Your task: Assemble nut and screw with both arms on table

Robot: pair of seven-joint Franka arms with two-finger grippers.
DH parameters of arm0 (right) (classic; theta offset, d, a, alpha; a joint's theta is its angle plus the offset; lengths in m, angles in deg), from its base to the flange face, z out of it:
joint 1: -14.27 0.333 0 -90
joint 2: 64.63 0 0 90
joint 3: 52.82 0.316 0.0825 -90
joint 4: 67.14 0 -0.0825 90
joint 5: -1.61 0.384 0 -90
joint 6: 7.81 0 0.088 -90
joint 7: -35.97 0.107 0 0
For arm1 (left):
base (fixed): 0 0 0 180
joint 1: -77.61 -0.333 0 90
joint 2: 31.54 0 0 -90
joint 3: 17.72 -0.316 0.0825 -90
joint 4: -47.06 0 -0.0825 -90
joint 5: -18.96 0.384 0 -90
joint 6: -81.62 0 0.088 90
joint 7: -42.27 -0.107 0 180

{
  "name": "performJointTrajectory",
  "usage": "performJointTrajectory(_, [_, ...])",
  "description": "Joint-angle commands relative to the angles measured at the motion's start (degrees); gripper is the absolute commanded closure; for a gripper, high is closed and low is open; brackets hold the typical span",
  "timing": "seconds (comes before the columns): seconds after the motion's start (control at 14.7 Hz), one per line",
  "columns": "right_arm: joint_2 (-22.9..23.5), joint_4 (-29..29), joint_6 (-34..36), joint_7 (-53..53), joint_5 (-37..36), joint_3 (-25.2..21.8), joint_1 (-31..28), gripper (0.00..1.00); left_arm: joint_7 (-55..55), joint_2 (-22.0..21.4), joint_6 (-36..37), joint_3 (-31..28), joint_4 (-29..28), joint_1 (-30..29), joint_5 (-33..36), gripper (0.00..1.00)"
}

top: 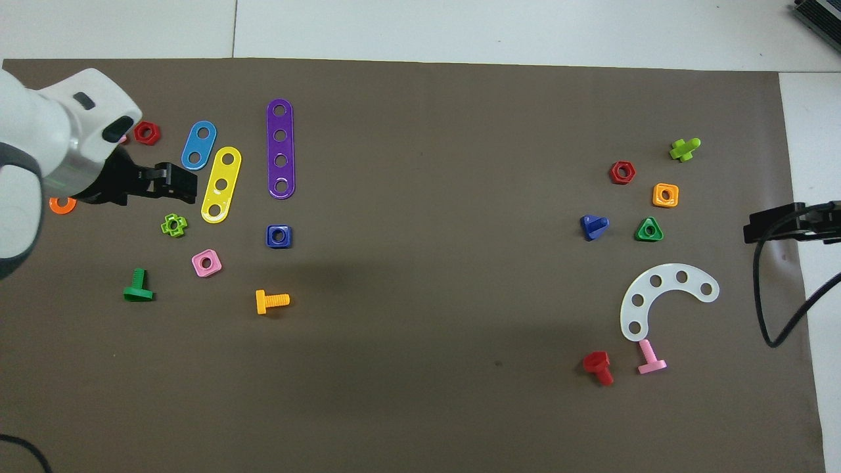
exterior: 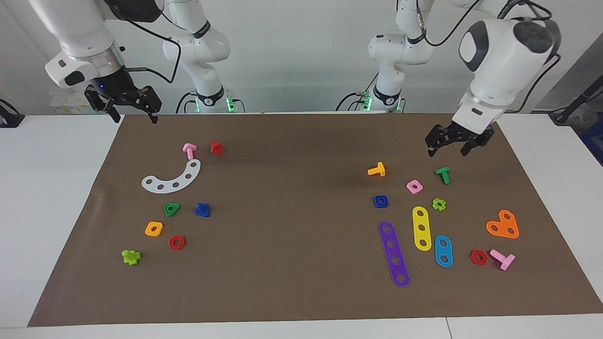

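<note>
The dark-blue square nut [exterior: 381,201] [top: 278,236] lies flat on the brown mat [exterior: 292,226] toward the left arm's end, beside the purple plate. The dark-blue screw [exterior: 202,210] [top: 594,227] lies toward the right arm's end, beside a green triangular nut. My left gripper [exterior: 447,151] [top: 187,186] hangs open and empty in the air over the cluster of parts around the green bolt and yellow plate, apart from the nut. My right gripper [exterior: 134,117] [top: 752,231] waits open and empty over the mat's edge at the right arm's end.
Around the nut lie an orange bolt [exterior: 377,170], pink nut [exterior: 414,187], green bolt [exterior: 443,174], and purple [exterior: 394,254] and yellow plates [exterior: 421,228]. Near the screw lie a white curved plate [exterior: 173,178], orange nut [exterior: 154,229] and red nut [exterior: 176,242].
</note>
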Motion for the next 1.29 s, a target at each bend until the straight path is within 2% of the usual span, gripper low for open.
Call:
performJointTrajectory(0.0, [1.0,3.5,-6.3,0.5,1.4,0.7,1.6,0.00,3.6,2.2,-8.5,-0.8,-4.9,2.2,-1.0,0.03])
performJointTrajectory(0.14, [2.5,9.6,-15.3,0.5,2.3,0.7,4.0,0.00,4.2,2.4,-20.4,-0.8,-12.1,3.9,-3.2,0.03])
performJointTrajectory(0.27, [6.4,12.6,-22.3,-1.1,2.4,0.7,5.2,0.00,4.2,5.3,-25.7,-0.8,-15.1,5.8,-3.2,0.08])
performJointTrajectory(0.54, [15.2,14.3,-34.3,-8.0,3.3,0.7,6.0,0.00,3.3,7.8,-28.0,-0.8,-17.3,5.9,-3.2,0.16])
performJointTrajectory(0.68, [17.0,17.6,-40.4,-11.1,5.4,0.7,6.0,0.00,4.0,10.1,-30.0,-0.9,-18.1,7.3,-3.2,0.19])
performJointTrajectory(0.88, [19.2,21.5,-47.4,-12.9,5.5,0.7,6.0,0.01,3.9,10.5,-36.0,-0.8,-22.0,7.6,-3.2,0.19])
performJointTrajectory(1.02, [19.4,23.4,-49.1,-13.6,5.5,0.8,6.0,0.10,3.8,10.5,-35.9,-0.9,-22.3,7.5,-3.2,0.20])
performJointTrajectory(1.09, [19.7,23.9,-49.1,-14.9,5.5,0.8,6.0,0.17,3.8,10.5,-35.8,-0.9,-22.7,7.5,-3.2,0.21])
performJointTrajectory(1.22, [19.8,24.8,-49.0,-16.1,5.5,0.7,6.0,0.39,3.8,10.4,-35.1,-0.8,-23.2,7.6,-3.2,0.28])
